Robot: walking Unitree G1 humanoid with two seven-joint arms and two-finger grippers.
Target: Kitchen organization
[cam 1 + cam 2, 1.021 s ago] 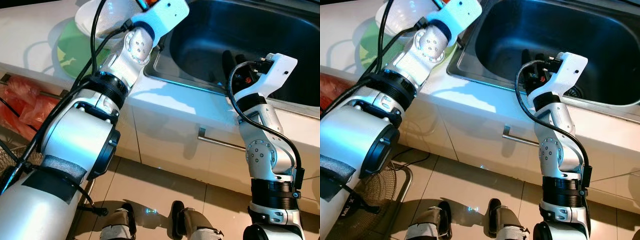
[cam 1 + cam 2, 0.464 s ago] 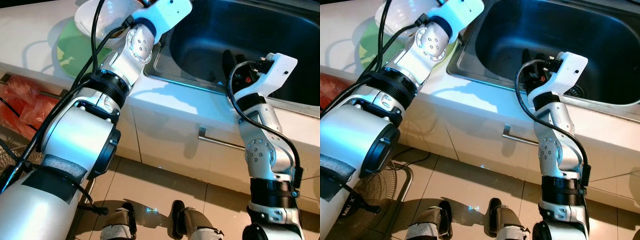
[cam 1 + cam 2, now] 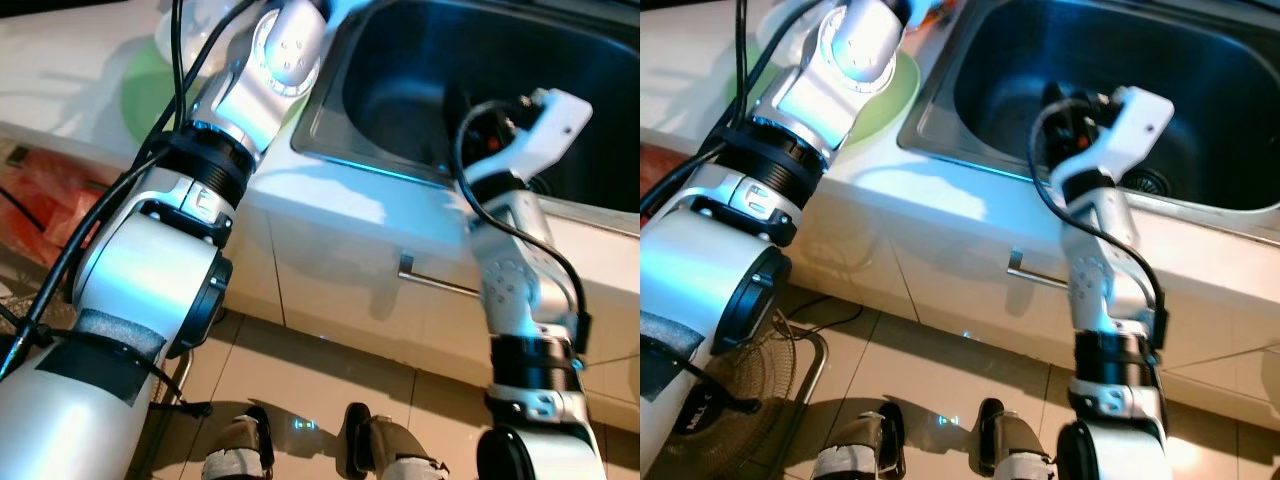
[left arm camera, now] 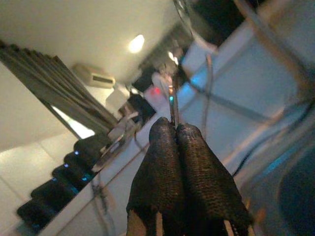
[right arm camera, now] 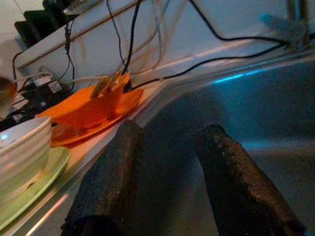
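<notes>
A: White tabletop (image 3: 330, 205) over pale cabinets, steel sink (image 3: 1200, 110) set into it, tiled floor below. Where are the grippers?

B: Taking the sink as the mark: the right gripper (image 5: 172, 182) hangs over the basin, its two fingers parted with nothing between them. The left gripper (image 4: 183, 162) is raised beyond the sink's left rim; its fingers are pressed together, and a thin bright sliver shows at their tips. I cannot tell whether that is something pinched or just background.

A: And the things to be tidied?

B: All to the left of the sink. Nearest the rim is a green plate (image 3: 890, 95) with a single white bowl (image 5: 22, 147) on it. Further back along that same side sits an orange plate (image 5: 93, 113) holding what looks like folded orange pieces, close to the wall and some cables.

A: So which arm is better placed?

B: My judgement: the left. Its wrist is right above the green plate, while the right gripper would have to cross the sink's left rim to reach the dishes.

A: Any long axis to line up with?

B: Not really. Plates and bowl are round and lie flat, the bowl opening upward, so approach would be from above or at a rim. The row of dishes itself runs along the sink's left edge toward the wall.
</notes>
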